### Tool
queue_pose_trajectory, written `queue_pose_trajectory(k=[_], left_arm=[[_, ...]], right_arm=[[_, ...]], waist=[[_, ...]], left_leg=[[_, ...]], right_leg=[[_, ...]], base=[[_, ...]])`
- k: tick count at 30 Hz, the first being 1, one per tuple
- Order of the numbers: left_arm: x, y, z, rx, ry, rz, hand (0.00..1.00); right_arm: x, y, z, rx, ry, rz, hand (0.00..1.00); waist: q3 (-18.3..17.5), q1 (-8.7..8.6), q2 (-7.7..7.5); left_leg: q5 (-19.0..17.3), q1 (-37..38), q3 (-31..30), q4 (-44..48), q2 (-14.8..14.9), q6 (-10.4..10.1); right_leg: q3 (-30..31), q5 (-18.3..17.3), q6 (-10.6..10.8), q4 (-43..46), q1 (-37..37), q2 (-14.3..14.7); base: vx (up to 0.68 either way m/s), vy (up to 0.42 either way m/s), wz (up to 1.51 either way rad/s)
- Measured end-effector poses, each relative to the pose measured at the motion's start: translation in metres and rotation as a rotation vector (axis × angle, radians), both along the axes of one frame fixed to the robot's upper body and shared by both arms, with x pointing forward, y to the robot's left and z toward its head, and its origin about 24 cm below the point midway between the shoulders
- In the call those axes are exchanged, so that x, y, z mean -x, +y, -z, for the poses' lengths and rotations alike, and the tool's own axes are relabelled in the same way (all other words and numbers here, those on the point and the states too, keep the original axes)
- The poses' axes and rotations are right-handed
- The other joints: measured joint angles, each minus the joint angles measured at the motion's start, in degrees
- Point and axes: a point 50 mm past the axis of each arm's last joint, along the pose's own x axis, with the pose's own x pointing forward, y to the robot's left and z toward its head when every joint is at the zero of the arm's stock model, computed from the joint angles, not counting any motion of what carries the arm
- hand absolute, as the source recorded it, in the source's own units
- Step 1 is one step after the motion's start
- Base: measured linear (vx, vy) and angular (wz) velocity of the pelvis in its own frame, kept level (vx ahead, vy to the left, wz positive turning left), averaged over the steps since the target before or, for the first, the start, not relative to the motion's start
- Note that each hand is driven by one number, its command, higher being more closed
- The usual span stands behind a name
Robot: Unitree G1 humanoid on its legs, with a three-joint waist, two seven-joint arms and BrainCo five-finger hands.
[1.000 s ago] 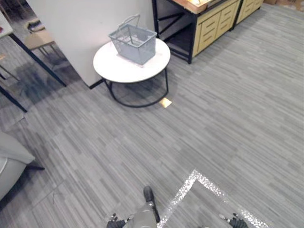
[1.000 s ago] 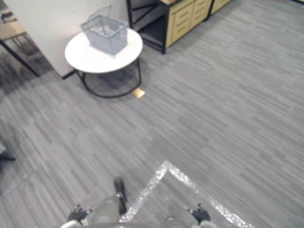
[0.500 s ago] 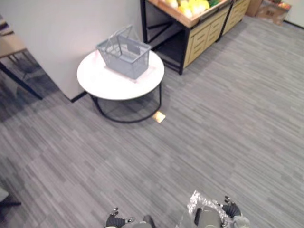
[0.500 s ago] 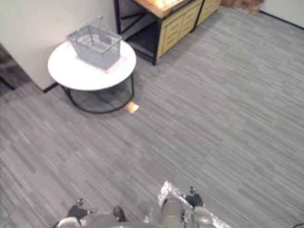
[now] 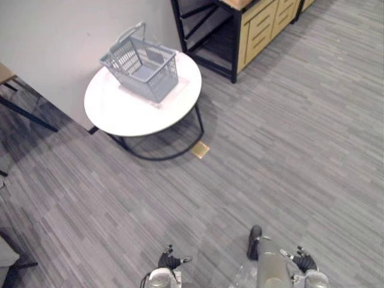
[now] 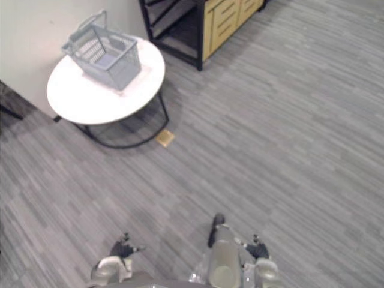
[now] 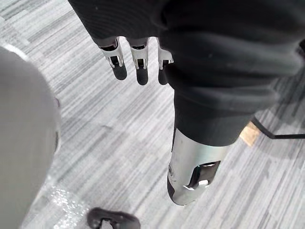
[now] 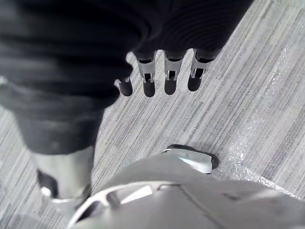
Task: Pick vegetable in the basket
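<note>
Left hand (image 7: pixel 138 56) and right hand (image 8: pixel 167 72) hang slack, fingers straight, carrying nothing, because I stand well short of the white table (image 5: pixel 120 114); the basket (image 5: pixel 144 66) sits on that table, seemingly without any vegetable inside

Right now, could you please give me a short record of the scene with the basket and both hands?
Basket: grey plastic basket, handle raised, looks empty
Stands on: round white table
Left hand: open, high over the floor, holds nothing
Right hand: open, high over the floor, holds nothing
Nearby: cabinet with yellow drawers; small tan square on the floor
</note>
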Motion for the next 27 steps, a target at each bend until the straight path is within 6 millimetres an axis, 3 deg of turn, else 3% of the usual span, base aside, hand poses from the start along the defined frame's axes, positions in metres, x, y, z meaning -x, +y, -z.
queue_pose_trajectory(k=[1,2,3,5,7,8,10,11,12,13,14,15,16,19,22,25,27], left_arm=[[-0.002,0.005,-0.001,-0.002,-0.011,-0.040,0.00],[-0.001,0.007,-0.001,-0.004,-0.011,-0.058,0.00],[-0.001,0.009,-0.002,-0.006,-0.015,-0.076,0.00],[-0.004,0.010,-0.003,-0.005,-0.028,-0.090,0.00],[-0.006,0.013,-0.005,-0.007,-0.042,-0.117,0.00],[-0.008,0.014,-0.006,-0.014,-0.052,-0.124,0.00],[-0.010,0.014,-0.008,-0.018,-0.068,-0.129,0.00],[-0.010,0.013,-0.007,-0.015,-0.067,-0.138,0.00],[-0.005,0.007,-0.005,0.003,-0.051,-0.152,0.00],[0.000,0.002,-0.002,0.016,-0.038,-0.165,0.00],[-0.003,0.007,-0.003,0.006,-0.041,-0.176,0.00],[-0.006,0.012,-0.006,-0.009,-0.057,-0.185,0.00],[-0.007,0.023,-0.008,-0.038,-0.067,-0.203,0.00],[-0.003,0.030,-0.007,-0.049,-0.053,-0.228,0.00],[0.002,0.030,-0.005,-0.051,-0.030,-0.225,0.00],[0.005,0.030,-0.004,-0.058,-0.019,-0.209,0.00],[0.012,0.036,-0.003,-0.085,0.004,-0.172,0.00]], right_arm=[[0.006,-0.001,0.002,0.001,0.018,0.000,0.00],[0.007,-0.001,0.002,0.003,0.021,-0.002,0.00],[0.006,0.001,0.002,-0.005,0.018,-0.010,0.00],[0.002,0.000,0.001,-0.006,0.007,-0.006,0.00],[0.003,0.003,0.002,-0.016,0.006,-0.002,0.00],[0.005,0.007,0.003,-0.026,0.011,0.005,0.00],[0.003,0.008,0.002,-0.025,-0.004,0.012,0.00],[0.000,0.008,0.001,-0.021,-0.019,0.016,0.00],[0.002,0.005,0.000,-0.011,-0.025,0.021,0.00],[0.003,0.002,-0.001,-0.003,-0.025,0.028,0.00],[0.003,0.009,0.001,-0.013,-0.022,0.030,0.00],[0.003,0.015,0.002,-0.021,-0.017,0.010,0.00],[-0.001,0.031,0.004,-0.059,-0.023,-0.007,0.00],[-0.010,0.044,0.004,-0.090,-0.041,-0.023,0.00],[-0.008,0.044,0.005,-0.094,-0.029,-0.036,0.00],[0.001,0.043,0.010,-0.095,0.019,-0.037,0.00],[-0.004,0.043,0.008,-0.097,0.008,-0.049,0.00]], waist=[[-0.02,0.10,0.00],[-0.03,0.26,-0.07],[0.41,0.49,-0.80],[0.34,0.57,-0.61],[0.35,0.84,-0.66],[0.33,1.64,-0.72],[0.32,2.67,-0.75],[0.21,2.91,-0.60],[-0.75,3.23,0.97],[-1.43,3.45,2.33],[-2.01,2.60,0.56],[-2.49,2.78,-0.85],[-2.87,3.73,-3.62],[-3.50,4.43,-4.51],[-4.85,4.40,-5.22],[-5.06,4.10,-5.79],[-5.16,3.04,-7.37]], left_leg=[[7.71,-3.96,-0.13,9.53,2.73,0.45],[11.85,-4.88,0.24,12.37,3.79,0.82],[11.49,-7.55,1.54,19.13,5.39,1.05],[4.58,-12.63,4.17,26.60,5.66,1.42],[0.31,-16.66,7.42,26.39,4.95,3.37],[-1.02,-18.77,10.14,22.42,4.38,3.86],[-0.41,-20.54,13.42,9.88,1.85,4.94],[3.54,-20.59,13.90,-1.41,-0.77,7.12],[12.55,-20.54,13.38,-12.69,-2.61,8.26],[15.58,-20.63,13.18,-16.30,-2.71,11.32],[14.76,-20.48,13.45,-16.43,-4.67,12.49],[13.86,-20.78,13.09,-17.16,-5.81,12.39],[11.62,-21.39,13.36,-16.12,-6.97,11.53],[5.72,-22.48,13.36,-9.33,-5.81,10.37],[3.53,-21.65,14.52,-9.29,-7.11,10.14],[3.27,-18.26,15.07,-13.73,-9.13,10.04],[3.00,-12.50,16.82,-17.25,-10.58,10.21]], right_leg=[[-1.83,-1.79,-0.76,0.11,3.63,-0.19],[-2.12,-2.41,-0.96,-0.45,5.33,-0.14],[-2.45,-3.34,-1.45,-1.70,8.15,-0.10],[-2.80,-3.39,-1.48,-4.96,12.04,-0.02],[-4.67,-3.26,-1.25,-8.69,16.95,0.05],[-5.70,-3.09,-0.97,-10.45,19.52,0.05],[-6.80,-2.76,0.38,-12.63,22.18,-0.21],[-7.08,-3.05,2.73,-13.57,23.42,-0.41],[-6.93,-3.55,4.60,-14.22,24.27,0.48],[-6.53,-4.04,5.91,-14.25,24.49,1.47],[-6.06,-4.69,7.18,-14.65,25.20,0.27],[-5.01,-4.38,6.90,-16.44,25.48,0.10],[-3.59,-4.12,6.28,-20.06,26.94,0.06],[-0.38,0.29,6.62,-24.01,28.98,0.42],[1.19,0.96,6.27,-23.44,28.40,-1.23],[5.19,1.68,5.89,-6.91,20.03,-4.42],[7.78,8.76,6.29,10.00,12.55,-8.24]], base=[[0.45,-0.166,0.35],[0.54,-0.147,0.30],[0.45,-0.088,0.13],[0.37,-0.057,0.19],[0.30,-0.017,0.30],[0.26,0.056,0.18],[0.28,0.130,0.03],[0.42,0.318,-0.08],[0.43,0.363,-0.15],[0.37,0.323,0.16],[0.25,0.170,0.37],[0.26,0.112,0.53],[0.24,0.059,0.25],[0.17,0.055,-0.18],[0.17,0.094,-0.27],[0.15,0.140,-0.38],[0.16,0.178,-0.28]])
